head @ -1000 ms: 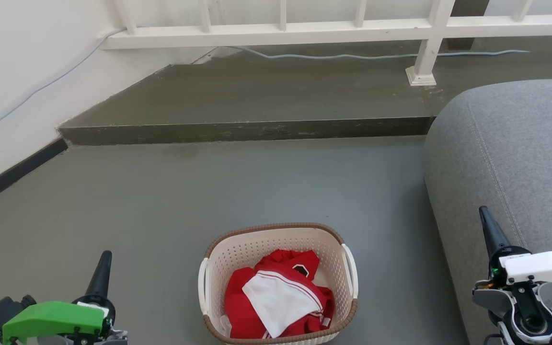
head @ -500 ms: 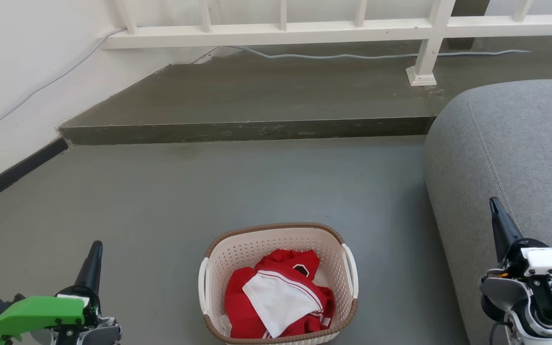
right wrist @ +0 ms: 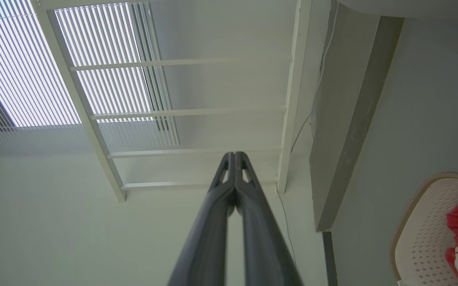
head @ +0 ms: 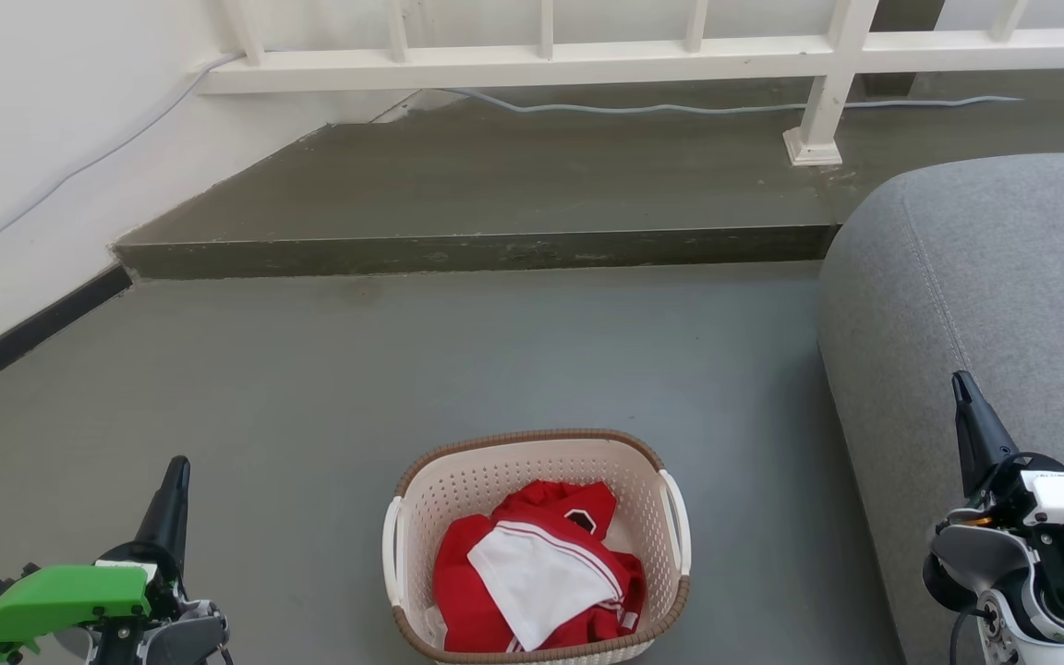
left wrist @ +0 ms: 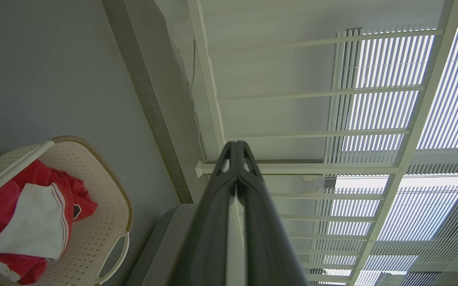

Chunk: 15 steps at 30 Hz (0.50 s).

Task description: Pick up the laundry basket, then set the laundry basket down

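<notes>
Head view shows cream, brown-rimmed laundry basket (head: 495, 480); left hand (head: 178, 469), right hand (head: 961, 386) closed, empty.

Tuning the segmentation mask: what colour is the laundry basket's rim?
Brown, woven-look rim on the cream laundry basket. Head view shows it best.

Cream laundry basket (head: 495, 476), red clothes (head: 458, 573)
The laundry basket was perforated, with a brown woven-look rim and white handles; the clothes were red and white, the floor (head: 403, 369) grey.
</notes>
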{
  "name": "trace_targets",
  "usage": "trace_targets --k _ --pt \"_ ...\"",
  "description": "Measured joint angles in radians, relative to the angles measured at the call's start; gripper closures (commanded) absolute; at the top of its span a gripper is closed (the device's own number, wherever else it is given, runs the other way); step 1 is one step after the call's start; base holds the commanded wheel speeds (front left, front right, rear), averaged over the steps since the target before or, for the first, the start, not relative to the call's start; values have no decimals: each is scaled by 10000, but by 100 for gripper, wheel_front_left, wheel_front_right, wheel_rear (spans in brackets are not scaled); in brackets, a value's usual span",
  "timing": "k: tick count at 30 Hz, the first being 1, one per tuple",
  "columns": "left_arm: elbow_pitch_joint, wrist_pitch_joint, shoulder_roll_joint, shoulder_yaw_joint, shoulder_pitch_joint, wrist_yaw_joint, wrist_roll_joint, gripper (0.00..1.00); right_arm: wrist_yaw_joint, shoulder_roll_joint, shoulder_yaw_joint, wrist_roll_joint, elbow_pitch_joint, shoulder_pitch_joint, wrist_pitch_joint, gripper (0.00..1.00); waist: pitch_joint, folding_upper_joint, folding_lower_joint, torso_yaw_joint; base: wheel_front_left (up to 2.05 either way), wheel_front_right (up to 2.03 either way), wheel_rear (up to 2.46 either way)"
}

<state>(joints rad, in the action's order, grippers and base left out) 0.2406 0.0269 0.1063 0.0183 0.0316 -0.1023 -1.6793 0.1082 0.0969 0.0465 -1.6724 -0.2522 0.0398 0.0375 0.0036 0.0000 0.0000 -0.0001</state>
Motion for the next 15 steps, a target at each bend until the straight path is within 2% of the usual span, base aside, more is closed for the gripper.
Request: trace_targets --k 15 --pt "82 2 -4 -17 8 -75 0 100 56 -4 12 2 -88 94 2 100 -6 0 0 0 0 0 0"
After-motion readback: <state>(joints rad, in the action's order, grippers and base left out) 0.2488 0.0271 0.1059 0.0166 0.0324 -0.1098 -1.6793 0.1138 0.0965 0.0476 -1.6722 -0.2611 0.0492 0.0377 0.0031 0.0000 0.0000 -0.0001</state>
